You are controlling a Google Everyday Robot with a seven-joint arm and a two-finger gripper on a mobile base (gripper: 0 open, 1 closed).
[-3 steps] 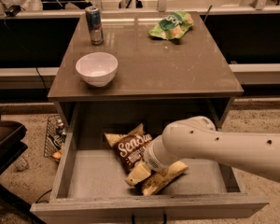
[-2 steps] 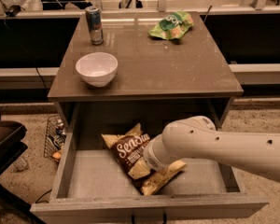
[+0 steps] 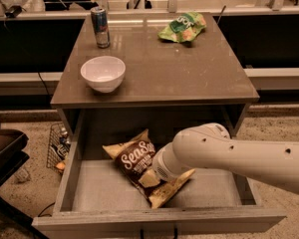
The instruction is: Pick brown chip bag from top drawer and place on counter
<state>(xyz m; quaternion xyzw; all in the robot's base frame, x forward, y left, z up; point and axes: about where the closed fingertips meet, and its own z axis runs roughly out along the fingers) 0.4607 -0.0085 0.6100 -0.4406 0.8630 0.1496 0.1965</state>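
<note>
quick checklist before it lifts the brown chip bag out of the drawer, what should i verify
1. Top drawer pulled open: ok.
2. Brown chip bag lying in the drawer, nothing on top but the arm: ok.
3. Gripper down at the bag's middle: ok.
4. Secure hold on the bag: cannot tell, the wrist hides it.
5. Bare spot on the counter for the bag: ok.
6. White bowl, can and green chip bag away from that spot: ok.

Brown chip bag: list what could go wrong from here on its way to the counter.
1. The gripper is at the brown chip bag's middle inside the top drawer; the glossy bag could slip when lifted.
2. The counter's front edge overhangs the drawer's rear; the bag may snag there.
3. The white bowl stands near that edge and could be knocked.
</note>
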